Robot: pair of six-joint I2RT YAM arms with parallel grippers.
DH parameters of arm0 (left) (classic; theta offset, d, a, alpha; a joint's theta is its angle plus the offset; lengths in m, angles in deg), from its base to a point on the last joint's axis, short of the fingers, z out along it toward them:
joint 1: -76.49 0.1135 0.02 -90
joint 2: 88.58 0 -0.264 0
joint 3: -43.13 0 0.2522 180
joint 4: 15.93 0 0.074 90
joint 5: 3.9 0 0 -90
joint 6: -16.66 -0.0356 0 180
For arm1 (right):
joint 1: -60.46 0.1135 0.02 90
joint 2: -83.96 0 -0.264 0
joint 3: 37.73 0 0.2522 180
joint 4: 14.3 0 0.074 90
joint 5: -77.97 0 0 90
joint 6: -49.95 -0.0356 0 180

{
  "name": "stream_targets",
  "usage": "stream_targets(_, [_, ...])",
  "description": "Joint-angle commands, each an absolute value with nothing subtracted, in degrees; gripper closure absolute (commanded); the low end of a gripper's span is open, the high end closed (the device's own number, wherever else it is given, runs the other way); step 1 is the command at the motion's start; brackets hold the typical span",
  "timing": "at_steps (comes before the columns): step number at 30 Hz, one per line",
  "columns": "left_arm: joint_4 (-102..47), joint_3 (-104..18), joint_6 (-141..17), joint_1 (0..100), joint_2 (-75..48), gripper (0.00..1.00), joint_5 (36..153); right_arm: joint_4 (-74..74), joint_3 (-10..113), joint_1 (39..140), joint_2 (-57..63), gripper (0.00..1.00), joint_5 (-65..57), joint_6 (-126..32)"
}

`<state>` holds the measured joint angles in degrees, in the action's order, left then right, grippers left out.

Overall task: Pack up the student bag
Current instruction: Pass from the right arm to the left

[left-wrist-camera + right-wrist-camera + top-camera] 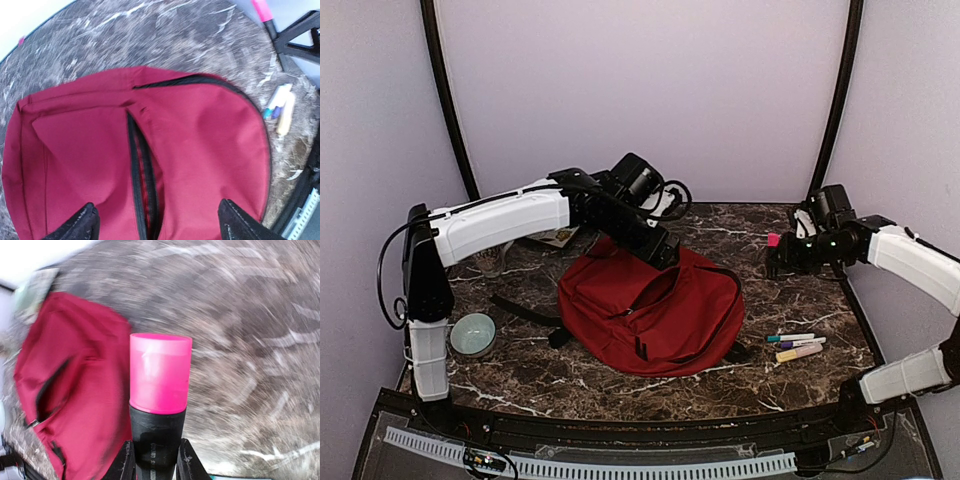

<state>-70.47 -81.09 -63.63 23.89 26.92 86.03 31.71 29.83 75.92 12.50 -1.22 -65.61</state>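
Observation:
The red student bag (650, 305) lies flat in the middle of the marble table, its black zipper partly open. It fills the left wrist view (200, 140), where the open zipper slit (142, 175) runs between the fingertips. My left gripper (660, 248) hovers open over the bag's far edge and holds nothing. My right gripper (782, 258) is at the right, away from the bag, shut on a black marker with a pink cap (160, 372); the cap (773, 240) points up. The bag also shows at the left of the right wrist view (75, 390).
Three markers (798, 346) lie on the table right of the bag; they also show in the left wrist view (280, 107). A pale green bowl (473, 334) sits at the left. A glass (490, 262) and a booklet (558, 236) lie under the left arm.

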Motion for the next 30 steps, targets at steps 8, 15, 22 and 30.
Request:
stream_targets(8, [-65.28,-87.3,-55.12,26.94,20.01,0.13,111.87,20.07,32.08,93.42,21.64,0.95,-2.49,-54.19])
stream_targets(15, [-66.57,-90.1,-50.38,27.62,21.71,0.19,117.71,18.61,34.7,102.89,19.78,0.97,-8.12,-47.86])
stream_targets(22, [-66.85,-88.78,-47.18,27.78,23.9,0.33,124.29,18.7,37.24,107.9,15.93,0.98,-11.6,-45.4])
stream_targets(30, [-65.72,-86.58,-43.87,27.88,24.59,0.44,123.0,16.47,38.91,111.24,13.51,0.99,-13.35,-44.63])
